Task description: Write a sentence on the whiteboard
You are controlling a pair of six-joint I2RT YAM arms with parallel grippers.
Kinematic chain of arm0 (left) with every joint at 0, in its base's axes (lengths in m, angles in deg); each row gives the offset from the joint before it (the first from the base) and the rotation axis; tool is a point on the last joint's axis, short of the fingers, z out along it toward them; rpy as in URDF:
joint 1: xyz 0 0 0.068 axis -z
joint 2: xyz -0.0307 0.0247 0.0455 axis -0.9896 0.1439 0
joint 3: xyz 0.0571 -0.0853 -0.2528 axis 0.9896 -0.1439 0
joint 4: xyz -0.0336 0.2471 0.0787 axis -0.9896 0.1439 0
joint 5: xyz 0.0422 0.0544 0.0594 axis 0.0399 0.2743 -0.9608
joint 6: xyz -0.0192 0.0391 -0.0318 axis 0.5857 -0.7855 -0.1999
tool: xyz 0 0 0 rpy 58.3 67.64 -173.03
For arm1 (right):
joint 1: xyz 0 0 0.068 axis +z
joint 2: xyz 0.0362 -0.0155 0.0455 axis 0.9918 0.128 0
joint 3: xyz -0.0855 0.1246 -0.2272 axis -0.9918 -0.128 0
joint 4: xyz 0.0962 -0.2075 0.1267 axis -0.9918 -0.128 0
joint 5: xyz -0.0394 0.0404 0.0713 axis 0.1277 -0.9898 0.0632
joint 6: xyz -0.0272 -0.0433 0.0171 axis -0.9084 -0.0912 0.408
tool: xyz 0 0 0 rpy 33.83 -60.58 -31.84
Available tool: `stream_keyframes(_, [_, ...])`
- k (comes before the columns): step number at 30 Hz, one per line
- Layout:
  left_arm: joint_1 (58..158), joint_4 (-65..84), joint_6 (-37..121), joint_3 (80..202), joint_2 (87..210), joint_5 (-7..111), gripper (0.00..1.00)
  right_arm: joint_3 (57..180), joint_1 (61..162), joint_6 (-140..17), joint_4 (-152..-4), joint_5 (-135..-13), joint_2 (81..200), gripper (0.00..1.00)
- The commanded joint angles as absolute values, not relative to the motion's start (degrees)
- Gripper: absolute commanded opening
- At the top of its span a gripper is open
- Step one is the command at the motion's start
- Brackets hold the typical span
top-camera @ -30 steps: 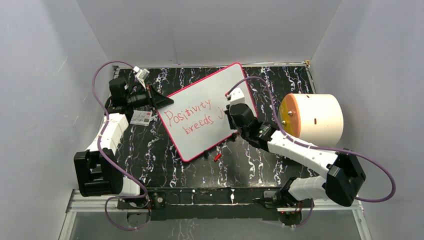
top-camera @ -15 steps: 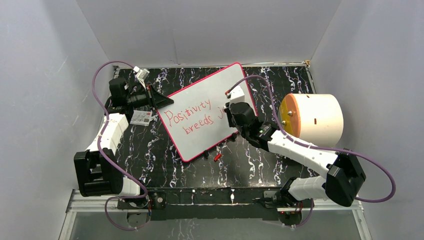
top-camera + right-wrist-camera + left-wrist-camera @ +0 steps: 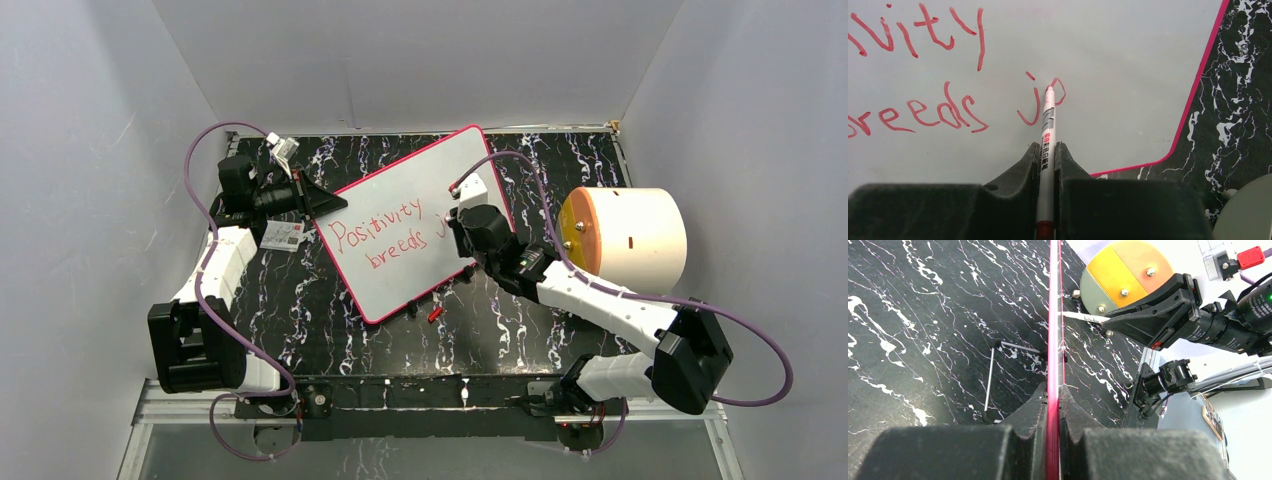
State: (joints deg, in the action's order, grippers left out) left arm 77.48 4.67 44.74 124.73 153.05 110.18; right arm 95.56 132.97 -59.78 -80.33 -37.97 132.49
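1. While the marker point(image 3: 1048, 117) tip rests on the loop of the "o" point(image 3: 1058, 90), the step in hand looks like finishing "joy". Only the "y" seems to be missing from the sentence point(image 3: 385, 235).
2. The whiteboard point(image 3: 420, 200) is held up over the black marbled table point(image 3: 520, 320), near its centre. Its long side runs from about 8 o'clock up to 2 o'clock in the top view.
3. The left gripper point(image 3: 1053, 390) is pinched tight on the board's pink frame at the 9 o'clock edge. It is best left steady there, since a slip would skew the line.
4. The right gripper point(image 3: 1047, 150) is clamped closed on the marker barrel, with the tip pointing to 12 o'clock in the wrist view.
5. Close the "o" fully, lift the tip clear, then set it down just toward 3 o'clock of the loop.
6. Press lightly and evenly. The strokes are thin, so too much force could slide the pen back between the jaws.
7. Let the tail of the "y" drop toward 6 o'clock, and stop short of the frame at the lower right.
8. Mind the large cylinder point(image 3: 625, 238), which sits at 3 o'clock of the board, close to the right forearm.
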Motion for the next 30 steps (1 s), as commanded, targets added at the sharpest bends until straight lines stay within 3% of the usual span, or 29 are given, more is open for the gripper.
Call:
stream_keyframes(1, [78.6, 9.2, 39.6, 123.2, 155.7, 102.8, 0.00, 95.2, 132.9, -59.4, -81.2, -40.3, 130.9, 0.00])
stream_keyframes(11, [78.6, 9.2, 39.5, 123.1, 155.6, 102.7, 0.00, 94.6, 132.5, -60.6, -80.1, -34.3, 128.5, 0.00])
stream_keyframes(30, [78.6, 9.3, 39.5, 123.2, 155.7, 102.8, 0.00, 95.0, 131.1, -61.0, -75.5, -35.5, 130.5, 0.00])
